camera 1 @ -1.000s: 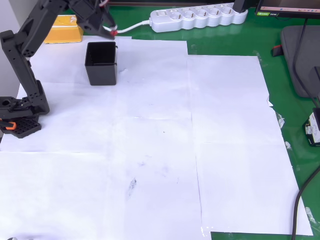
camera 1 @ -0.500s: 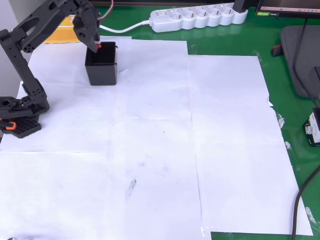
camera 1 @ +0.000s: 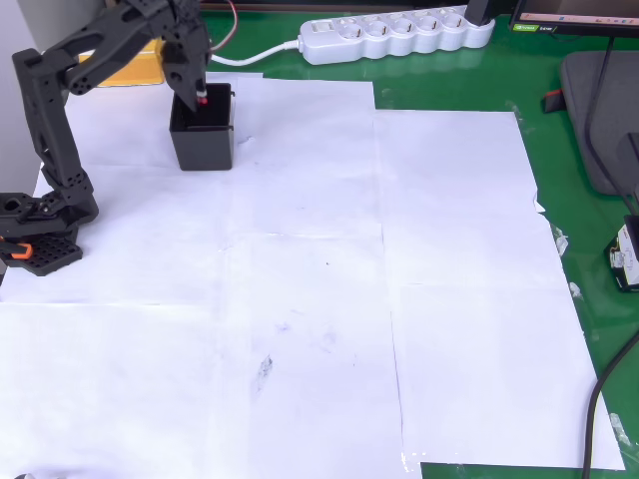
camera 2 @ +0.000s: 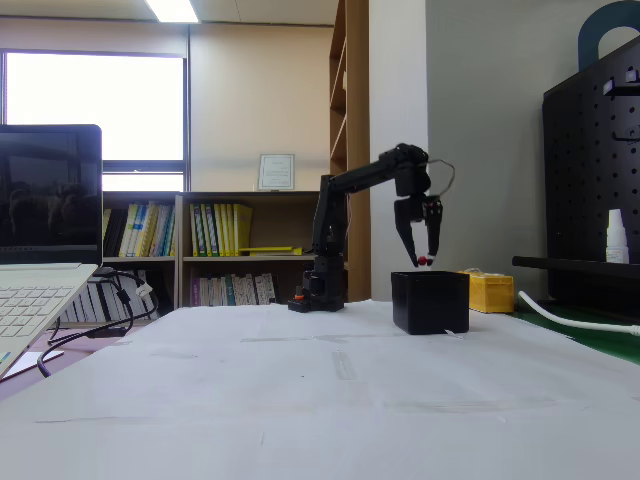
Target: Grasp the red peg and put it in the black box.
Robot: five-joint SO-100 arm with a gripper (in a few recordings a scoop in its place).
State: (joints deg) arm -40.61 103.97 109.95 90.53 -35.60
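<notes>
Arm base: black, with an orange part, at the left edge of the white paper in the overhead view.
Pincer: points down, pinching the red peg, a tiny rounded nub, at its tips.
Black box: square, straight matte walls, open top directly beneath the peg.
Yellow block: just behind the box.
Open room: paper right of the box lies bare to the green desk edge.
</notes>
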